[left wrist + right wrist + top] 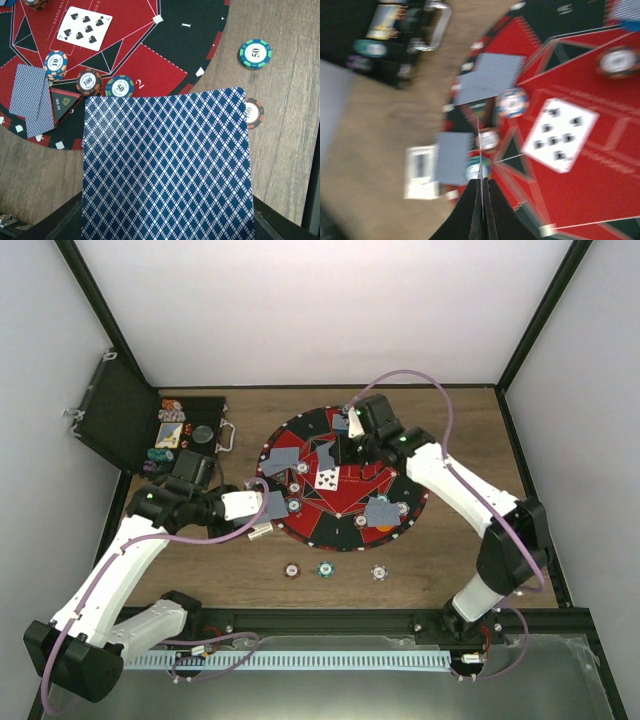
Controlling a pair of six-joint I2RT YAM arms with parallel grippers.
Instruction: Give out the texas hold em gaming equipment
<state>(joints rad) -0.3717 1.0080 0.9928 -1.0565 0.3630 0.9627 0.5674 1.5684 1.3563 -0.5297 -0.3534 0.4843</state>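
Overhead and close wrist views sharing mat (342, 530)

A round mat (340, 530) lies mid-table, nearer the far edge of the table (440, 570); a case (150, 430) sits at the far left corner. Three chips (325, 569) lie in a row between the mat and the near edge. On the mat — a face-up card (327, 478) at the centre, a face-down pair (285, 458) left of it. The held card (272, 504) in the left gripper (262, 506) overhangs the mat's left edge.

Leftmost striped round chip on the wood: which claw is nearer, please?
Left. The left claw is beyond the chip at the round mat's edge; the right claw is over the mat's far half.
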